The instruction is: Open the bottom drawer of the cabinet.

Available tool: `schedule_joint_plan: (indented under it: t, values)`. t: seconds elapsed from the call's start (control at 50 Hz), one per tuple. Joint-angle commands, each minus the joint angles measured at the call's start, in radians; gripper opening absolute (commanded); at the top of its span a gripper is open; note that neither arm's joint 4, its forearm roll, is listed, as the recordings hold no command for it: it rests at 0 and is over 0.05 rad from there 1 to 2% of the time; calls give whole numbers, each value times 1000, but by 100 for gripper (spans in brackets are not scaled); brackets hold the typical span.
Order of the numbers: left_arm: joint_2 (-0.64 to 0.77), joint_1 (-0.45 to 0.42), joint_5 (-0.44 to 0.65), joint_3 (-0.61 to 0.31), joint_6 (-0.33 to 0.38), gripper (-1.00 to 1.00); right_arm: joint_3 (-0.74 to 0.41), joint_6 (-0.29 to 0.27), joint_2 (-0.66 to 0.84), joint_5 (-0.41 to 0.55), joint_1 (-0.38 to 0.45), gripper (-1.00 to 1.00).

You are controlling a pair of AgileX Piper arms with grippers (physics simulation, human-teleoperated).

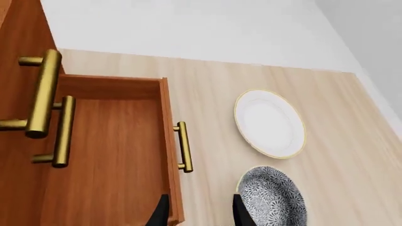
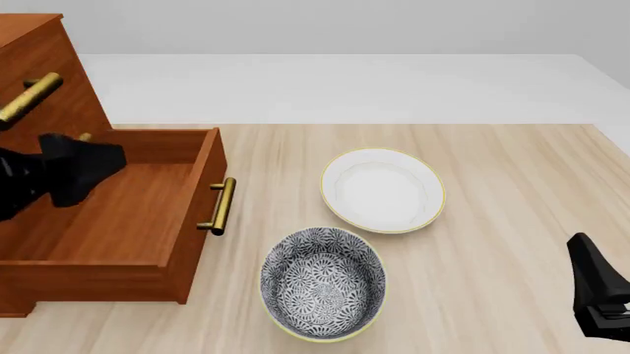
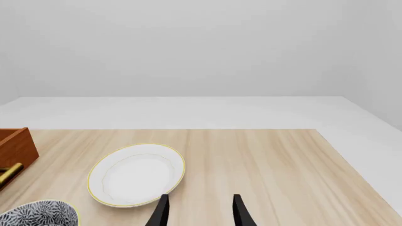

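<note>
The cabinet (image 2: 61, 88) stands at the table's far left. Its bottom drawer (image 2: 118, 214) is pulled well out, its bare wooden inside showing and its brass handle (image 2: 223, 206) facing the bowls. My left gripper (image 1: 199, 214) hovers above the drawer (image 1: 107, 155), open and holding nothing, its fingertips either side of the drawer's front wall, near the handle (image 1: 183, 147). The two upper drawers' handles (image 1: 43, 94) are beside it. My right gripper (image 3: 199, 214) hangs open and empty over the table's near right (image 2: 595, 291), far from the cabinet.
A white bowl with a gold rim (image 2: 382, 190) sits mid-table. A blue-patterned bowl (image 2: 323, 284) sits in front of it, close to the open drawer's corner. The light wooden table (image 2: 512, 221) ends at a white floor behind.
</note>
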Motion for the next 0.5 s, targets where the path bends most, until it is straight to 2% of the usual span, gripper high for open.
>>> schedule_joint_plan:
  t: [0.02, 0.08, 0.1, 0.14, 0.16, 0.2, 0.24, 0.3, 0.46, 0.48, 0.5]
  values:
    - [-142, -23, 102, -56, 18, 100, 0, 0, 0, 0, 0, 100]
    - [-177, -16, 116, -44, 5, 100, 0, 0, 0, 0, 0, 100]
    - [-208, -25, 131, -50, 38, 100, 0, 0, 0, 0, 0, 100]
    - [-209, -25, 132, -50, 38, 100, 0, 0, 0, 0, 0, 100]
    - [-265, -45, 158, -96, 54, 100, 0, 0, 0, 0, 0, 100]
    - [-310, -52, 184, -120, 49, 100, 0, 0, 0, 0, 0, 100]
    - [-310, -52, 185, -120, 49, 100, 0, 0, 0, 0, 0, 100]
    - [-372, -41, 230, -90, 87, 100, 0, 0, 0, 0, 0, 100]
    - [-435, -49, 272, -98, 96, 100, 0, 0, 0, 0, 0, 100]
    - [-502, -14, 312, -150, 119, 100, 0, 1, 0, 0, 0, 100]
    - [-502, -14, 313, -151, 119, 100, 0, 1, 0, 0, 0, 100]
